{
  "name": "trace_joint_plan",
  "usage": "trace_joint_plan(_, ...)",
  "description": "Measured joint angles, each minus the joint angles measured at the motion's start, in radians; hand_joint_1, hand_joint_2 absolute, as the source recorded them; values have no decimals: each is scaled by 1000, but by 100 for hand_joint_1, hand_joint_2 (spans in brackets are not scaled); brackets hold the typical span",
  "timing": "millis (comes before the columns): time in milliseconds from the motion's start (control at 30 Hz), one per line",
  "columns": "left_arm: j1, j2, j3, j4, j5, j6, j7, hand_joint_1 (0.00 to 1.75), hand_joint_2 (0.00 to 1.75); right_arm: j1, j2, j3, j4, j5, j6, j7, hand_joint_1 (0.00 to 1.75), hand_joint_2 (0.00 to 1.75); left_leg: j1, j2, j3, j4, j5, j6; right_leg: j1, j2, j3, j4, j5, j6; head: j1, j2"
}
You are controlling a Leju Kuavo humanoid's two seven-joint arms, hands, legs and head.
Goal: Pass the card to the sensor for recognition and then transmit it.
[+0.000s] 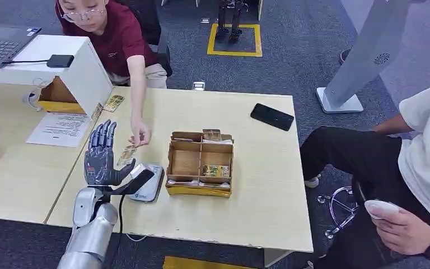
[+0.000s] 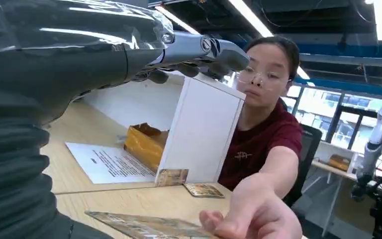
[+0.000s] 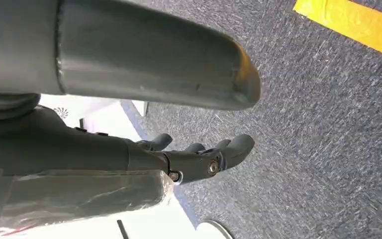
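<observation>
My left hand (image 1: 100, 158) is raised over the table's near left part, palm facing forward and down, fingers spread, holding nothing. A person in a dark red shirt reaches across, and their hand (image 1: 140, 135) holds a tan patterned card (image 1: 126, 154) at my palm, next to my thumb. In the left wrist view the card (image 2: 149, 226) lies flat below my outstretched fingers (image 2: 214, 50), pinched by the person's fingers (image 2: 248, 219). The white and grey sensor (image 1: 148, 185) lies on the table just right of my hand. My right hand (image 3: 199, 154) hangs over the carpet, fingers loosely out, empty.
A cardboard divider box (image 1: 200, 163) holding cards stands right of the sensor. A black phone (image 1: 272, 116) lies at the far right. At the back left are a white stand (image 1: 73, 70), two loose cards (image 1: 113, 102) and a paper sheet (image 1: 60, 129). Another person (image 1: 420, 168) sits at the right.
</observation>
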Motion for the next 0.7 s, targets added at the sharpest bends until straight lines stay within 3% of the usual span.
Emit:
trace_joint_plan(167,0,0,24,-2,2,0,-11,0,175,0,0,0,0,13,0,0,0,0,0,0,0,0,0,0,0,0,0,0,0,0,0,0)
trace_joint_plan(200,0,0,28,-2,2,0,-12,162,175,0,0,0,0,15,0,0,0,0,0,0,0,0,0,0,0,0,0,0,0,0,0,0)
trace_joint_plan(233,0,0,34,-2,1,0,-13,175,175,0,0,0,0,17,0,0,0,0,0,0,0,0,0,0,0,0,0,0,0,0,0,0)
trace_joint_plan(367,3,7,36,-2,36,0,37,175,175,0,1,0,0,18,0,0,0,0,0,0,0,0,0,0,0,0,0,0,0,0,0,0)
trace_joint_plan(700,5,11,45,5,87,0,-58,175,175,0,2,-1,0,36,0,-11,0,0,0,0,0,0,0,0,0,0,0,0,0,0,0,0)
